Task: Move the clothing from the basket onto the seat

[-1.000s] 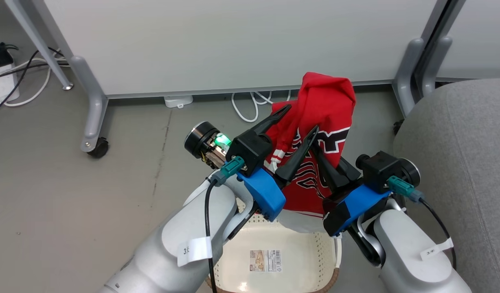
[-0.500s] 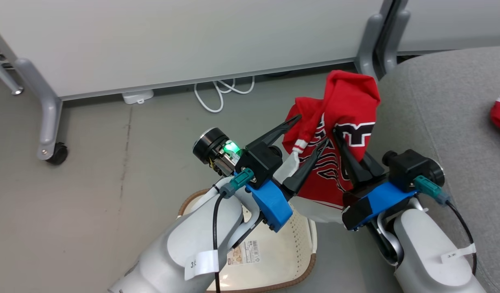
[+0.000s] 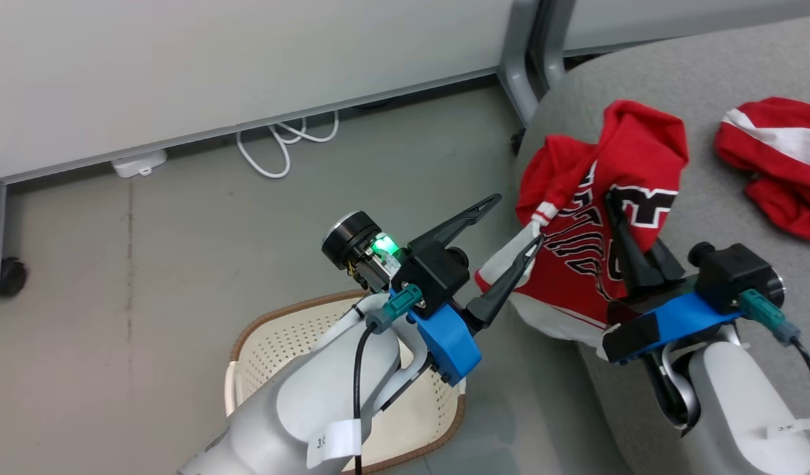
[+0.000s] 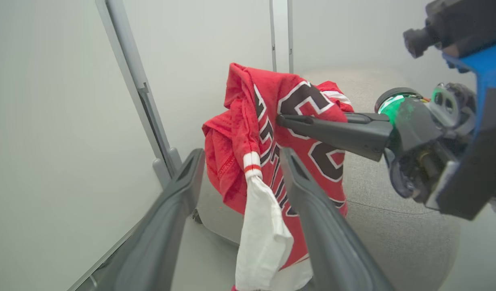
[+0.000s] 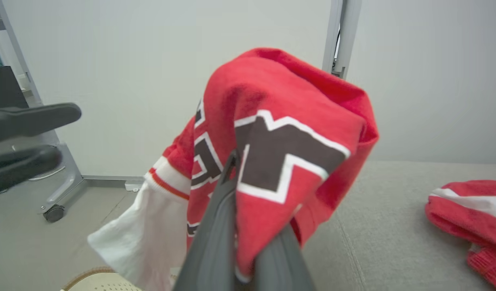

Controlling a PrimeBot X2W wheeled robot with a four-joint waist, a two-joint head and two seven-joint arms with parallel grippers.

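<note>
Over the near edge of the grey seat [image 3: 708, 72], the right gripper [image 3: 613, 203] clamps the lettered red garment [image 3: 576, 264], draped from its fingertips to clear the basket [image 3: 276, 343] behind, while the left gripper [image 3: 516, 220], spread and empty, hovers beside it; the striped garment [image 3: 774, 152] lies beyond.

The left forearm [image 3: 299, 415] is covering much of the basket [image 3: 266, 346]. The head view's right edge is cropping the striped garment [image 3: 774, 158]. The lettered garment [image 3: 616, 171] is draping over the right gripper [image 3: 615, 208], burying its fingertips and folding its own lettering unreadable.
</note>
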